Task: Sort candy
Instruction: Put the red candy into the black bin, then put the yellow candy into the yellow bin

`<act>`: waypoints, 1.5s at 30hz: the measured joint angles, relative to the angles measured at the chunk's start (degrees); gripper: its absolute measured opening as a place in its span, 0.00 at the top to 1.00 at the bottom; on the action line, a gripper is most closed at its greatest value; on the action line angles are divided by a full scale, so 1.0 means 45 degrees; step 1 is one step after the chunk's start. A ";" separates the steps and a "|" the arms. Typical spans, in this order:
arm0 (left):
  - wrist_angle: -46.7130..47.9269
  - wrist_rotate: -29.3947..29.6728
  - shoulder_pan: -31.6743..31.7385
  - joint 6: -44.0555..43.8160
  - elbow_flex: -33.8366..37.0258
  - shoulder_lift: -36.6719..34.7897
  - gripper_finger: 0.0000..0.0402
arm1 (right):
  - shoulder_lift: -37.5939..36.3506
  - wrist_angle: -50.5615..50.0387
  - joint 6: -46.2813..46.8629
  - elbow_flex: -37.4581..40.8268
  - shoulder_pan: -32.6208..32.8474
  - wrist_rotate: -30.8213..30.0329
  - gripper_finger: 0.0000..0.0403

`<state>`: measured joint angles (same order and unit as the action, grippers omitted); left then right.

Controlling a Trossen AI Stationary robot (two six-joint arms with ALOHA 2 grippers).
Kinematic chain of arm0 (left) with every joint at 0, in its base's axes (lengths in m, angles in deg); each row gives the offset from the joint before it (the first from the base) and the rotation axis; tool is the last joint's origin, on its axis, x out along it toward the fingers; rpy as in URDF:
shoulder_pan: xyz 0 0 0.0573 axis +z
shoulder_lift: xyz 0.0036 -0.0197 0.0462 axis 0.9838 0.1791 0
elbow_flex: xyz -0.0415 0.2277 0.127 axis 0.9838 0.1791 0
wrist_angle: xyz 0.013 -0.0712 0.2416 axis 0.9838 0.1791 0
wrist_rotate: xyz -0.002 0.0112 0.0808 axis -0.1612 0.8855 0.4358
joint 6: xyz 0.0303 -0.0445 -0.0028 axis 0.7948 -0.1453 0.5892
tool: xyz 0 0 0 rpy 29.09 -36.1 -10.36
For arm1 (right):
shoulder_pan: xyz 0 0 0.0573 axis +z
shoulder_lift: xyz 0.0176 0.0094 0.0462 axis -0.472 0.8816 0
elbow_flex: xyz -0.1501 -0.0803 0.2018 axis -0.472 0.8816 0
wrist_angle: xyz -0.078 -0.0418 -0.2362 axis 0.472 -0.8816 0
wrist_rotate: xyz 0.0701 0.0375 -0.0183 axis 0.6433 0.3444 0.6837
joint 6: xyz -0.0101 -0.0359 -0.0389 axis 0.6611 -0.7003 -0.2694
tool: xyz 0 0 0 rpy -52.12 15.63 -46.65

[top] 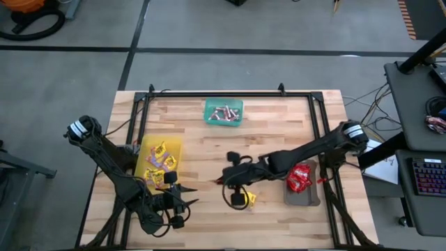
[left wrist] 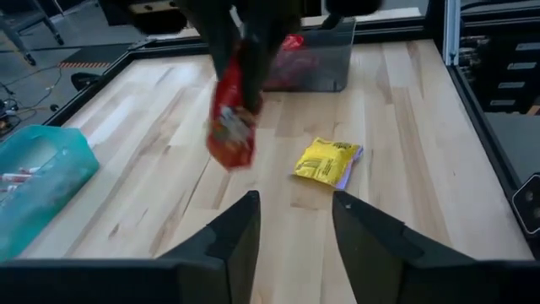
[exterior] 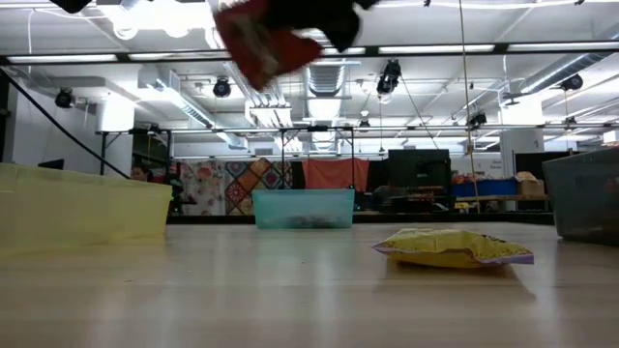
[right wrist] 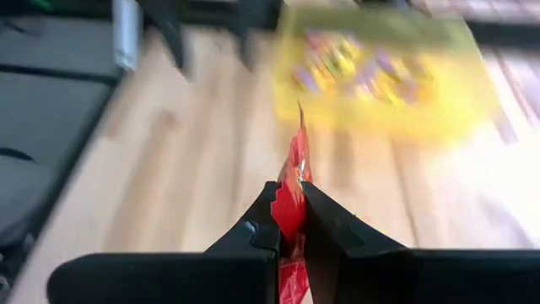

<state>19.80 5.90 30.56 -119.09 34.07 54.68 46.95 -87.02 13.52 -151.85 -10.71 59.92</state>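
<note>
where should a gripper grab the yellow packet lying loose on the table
The yellow packet lies flat on the bare wood, apart from the trays, so a straight-down approach looks best. Pinch across its puffy middle or a crimped end, jaws spanning the narrow side. The left gripper is open and facing it; the right gripper is busy, shut on a red packet.

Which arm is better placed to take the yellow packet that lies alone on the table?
The left. Its open claw points at the yellow packet with bare table between them. The right claw is shut on a red packet, which probably belongs in the grey tray first.
</note>
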 joint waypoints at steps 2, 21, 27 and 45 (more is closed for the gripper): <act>0.0006 -0.0002 0.0000 -0.0008 0.0000 -0.0005 0.66 | -0.0347 -0.1600 0.0661 -0.0005 -0.0025 -0.0486 0.95; 0.0057 -0.0005 0.0000 -0.0057 0.0010 -0.0011 0.66 | -0.3434 -1.6126 1.0460 0.0611 0.0743 0.1175 0.95; 0.0067 -0.0010 0.0000 -0.0314 0.0015 -0.0015 0.66 | -0.4291 -1.5622 1.1863 0.2007 0.1938 0.3320 0.92; -0.1826 0.0005 0.0163 0.0348 0.0015 0.0756 0.66 | -0.5748 -1.3073 1.2791 0.2623 0.2953 -0.0140 0.54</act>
<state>11.58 5.92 31.29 -117.53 34.14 58.09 21.09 -145.85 71.08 -140.05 2.58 59.29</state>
